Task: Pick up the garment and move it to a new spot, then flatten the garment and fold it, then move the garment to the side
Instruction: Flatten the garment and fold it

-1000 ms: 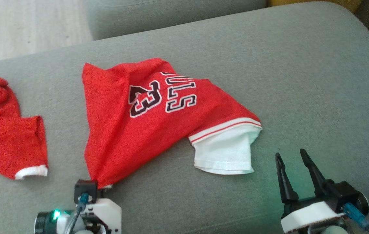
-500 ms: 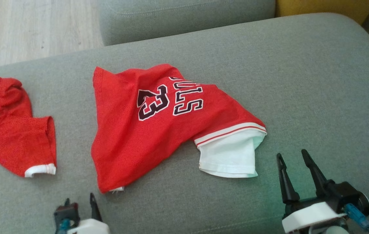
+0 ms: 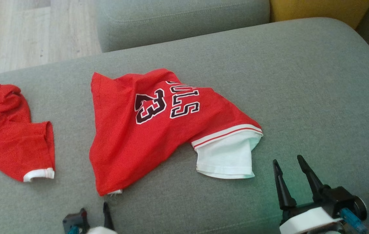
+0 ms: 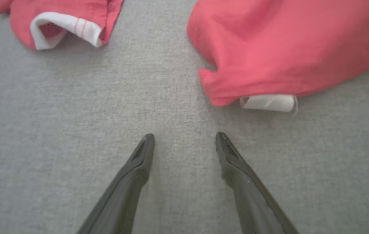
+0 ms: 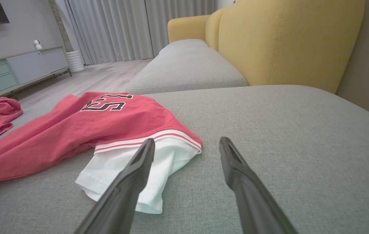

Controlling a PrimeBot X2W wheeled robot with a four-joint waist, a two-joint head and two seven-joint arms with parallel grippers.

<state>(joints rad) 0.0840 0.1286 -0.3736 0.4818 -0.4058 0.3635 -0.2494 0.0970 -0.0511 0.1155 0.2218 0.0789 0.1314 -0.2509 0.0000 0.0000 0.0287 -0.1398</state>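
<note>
The garment (image 3: 145,130) is a red jersey with the number 23 and black-and-white letters. A white part comes out under a striped hem at its right end. It lies loose and wrinkled, not flat, on the grey sofa seat (image 3: 301,81).

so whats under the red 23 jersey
Under the red jersey, white fabric pokes out past the striped hem, and a small white tag at the near corner. How far either runs beneath is covered.
</note>
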